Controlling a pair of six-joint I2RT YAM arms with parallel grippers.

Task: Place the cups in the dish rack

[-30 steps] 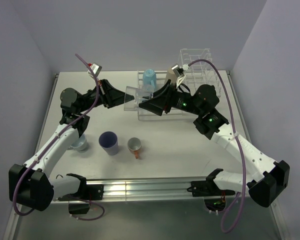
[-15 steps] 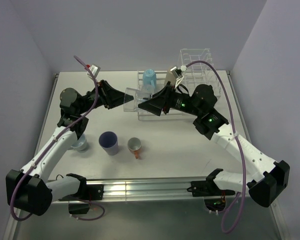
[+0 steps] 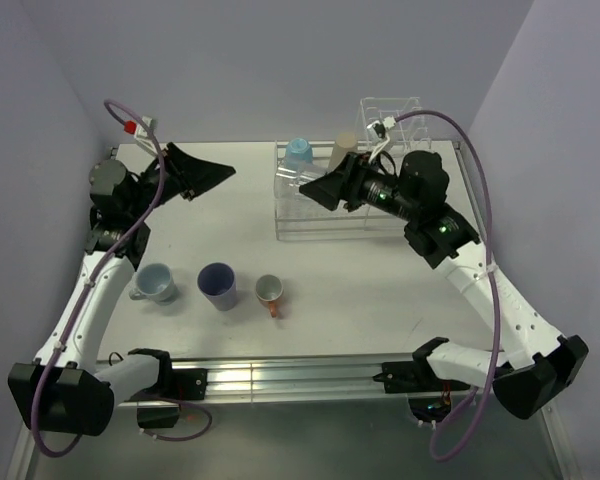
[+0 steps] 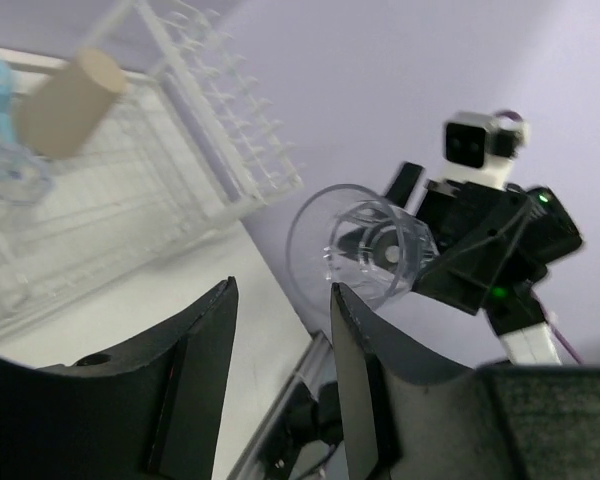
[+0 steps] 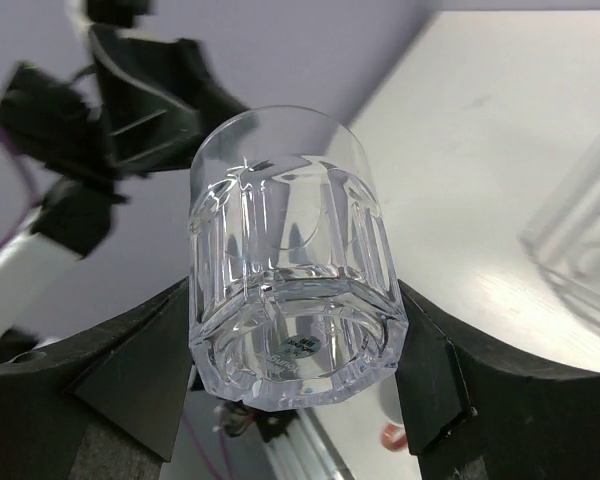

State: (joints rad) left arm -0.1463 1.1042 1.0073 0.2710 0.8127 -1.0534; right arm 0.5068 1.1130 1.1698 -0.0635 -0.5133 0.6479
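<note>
My right gripper (image 3: 308, 190) is shut on a clear faceted glass (image 5: 290, 262), gripping its base on both sides and holding it on its side above the left end of the dish rack (image 3: 330, 215). My left gripper (image 3: 208, 172) stands open and empty well to the left of the glass (image 4: 365, 245). A light blue cup (image 3: 298, 152) and a tan cup (image 3: 342, 150) stand in the rack. On the table lie a pale grey-blue mug (image 3: 157, 282), a purple cup (image 3: 217, 285) and a small orange-handled mug (image 3: 269, 291).
The rack's taller section of upright dividers (image 3: 390, 120) rises at the back right. A metal rail (image 3: 280, 375) runs along the near edge between the arm bases. Walls close in on the left, back and right.
My left gripper has opened and drawn back to the left, away from the clear glass. The right gripper keeps the glass and has shifted slightly right over the rack.
</note>
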